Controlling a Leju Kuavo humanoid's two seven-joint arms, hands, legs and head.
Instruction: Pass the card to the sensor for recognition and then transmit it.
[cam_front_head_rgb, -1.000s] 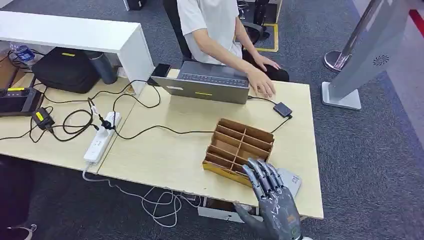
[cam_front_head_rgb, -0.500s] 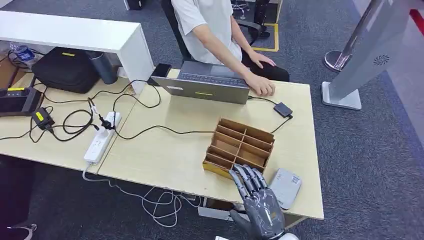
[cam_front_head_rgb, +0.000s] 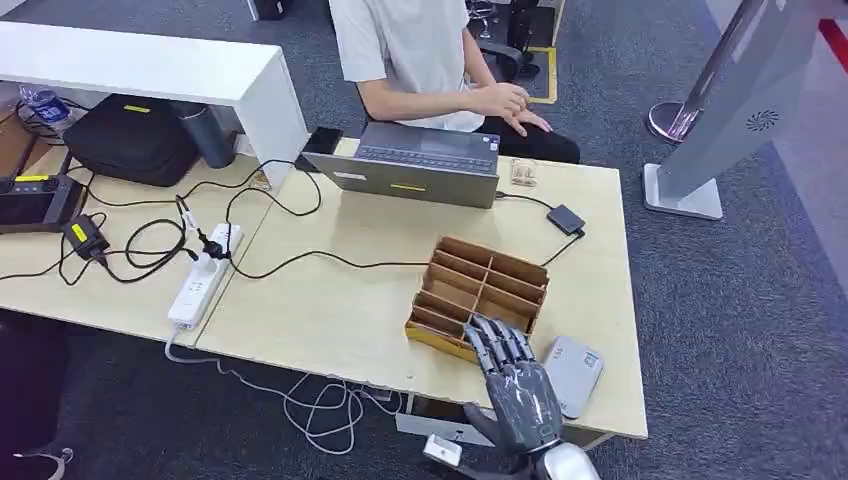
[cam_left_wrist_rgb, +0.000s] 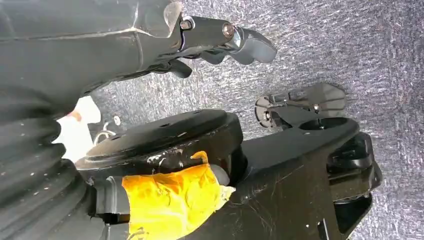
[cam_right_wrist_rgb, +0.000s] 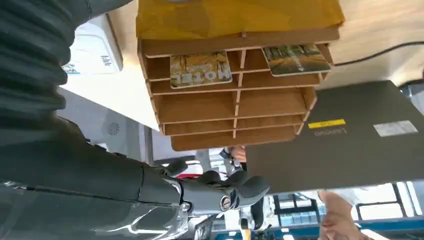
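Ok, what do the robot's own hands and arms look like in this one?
The right robot hand is dark metallic grey, with segmented fingers and a silver wrist. Its wrist view shows a grey ribbed cover and a thick grey thumb. The left robot hand has the same grey ribbed cover, dark fingers and small metal screws.

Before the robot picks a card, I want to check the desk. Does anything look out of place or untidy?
Mostly tidy. The cables lie tangled beside the power strip, and some hang off the desk's front edge. The cardboard organizer sits askew to that edge.
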